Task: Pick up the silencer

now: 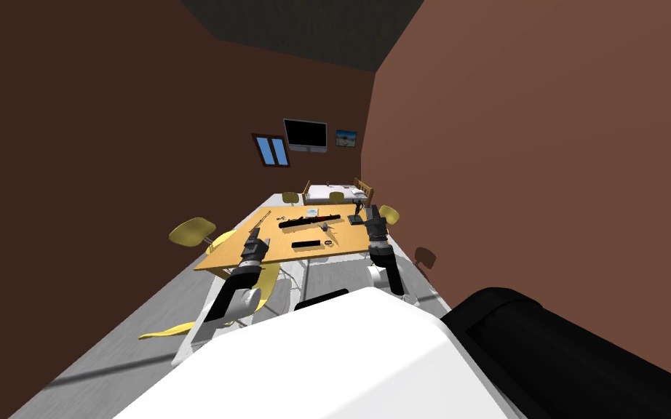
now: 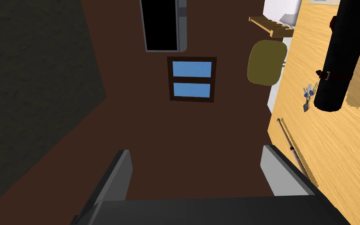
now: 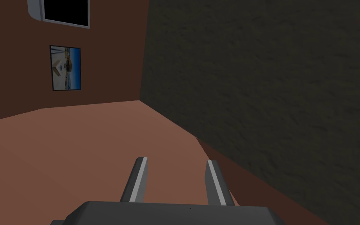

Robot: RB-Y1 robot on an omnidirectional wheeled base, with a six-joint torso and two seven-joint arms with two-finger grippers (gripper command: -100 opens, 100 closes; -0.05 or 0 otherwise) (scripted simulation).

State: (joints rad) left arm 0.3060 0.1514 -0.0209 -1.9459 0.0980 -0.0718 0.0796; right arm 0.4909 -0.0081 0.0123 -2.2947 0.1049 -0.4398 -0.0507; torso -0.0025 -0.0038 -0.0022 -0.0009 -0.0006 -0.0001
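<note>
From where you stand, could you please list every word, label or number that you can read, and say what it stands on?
No text can be read.
Framed colour picture on the brown wall: an image, with no lettering that can be made out.
Black wall screen: blank.
Long black cylinder on the light wooden table: no readable marking.

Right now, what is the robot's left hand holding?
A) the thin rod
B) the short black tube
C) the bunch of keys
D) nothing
D: the left gripper has its fingers wide apart with nothing but the brown wall seen between them, beside the edge of the wooden table.
</note>
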